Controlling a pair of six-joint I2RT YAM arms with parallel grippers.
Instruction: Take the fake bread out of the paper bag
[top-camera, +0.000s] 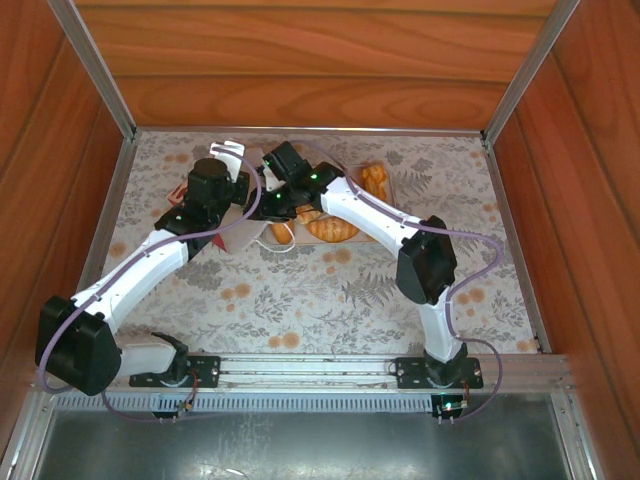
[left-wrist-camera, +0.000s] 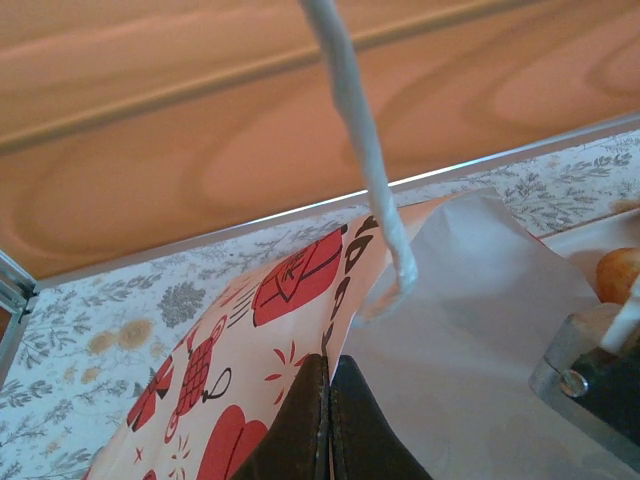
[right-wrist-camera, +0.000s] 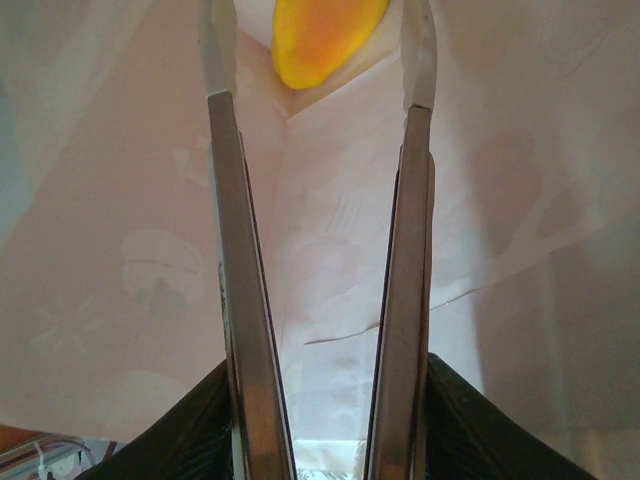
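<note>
My left hand (left-wrist-camera: 328, 400) pinches the paper bag (left-wrist-camera: 250, 330); my right hand (right-wrist-camera: 318, 90) is partly open inside, near a yellow bun (right-wrist-camera: 325, 30)

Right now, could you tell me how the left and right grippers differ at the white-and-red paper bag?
The left gripper is shut, pinching the edge of the white-and-red paper bag; the right gripper is open, inside the bag, facing a glossy yellow-orange bun. Both are at that bag.

Hemmed by paper bag (right-wrist-camera: 120, 250) walls either side of right pincer (right-wrist-camera: 318, 45); blocked ahead by yellow-orange bun (right-wrist-camera: 330, 25); free along near edge of desk (top-camera: 330, 300).
</note>
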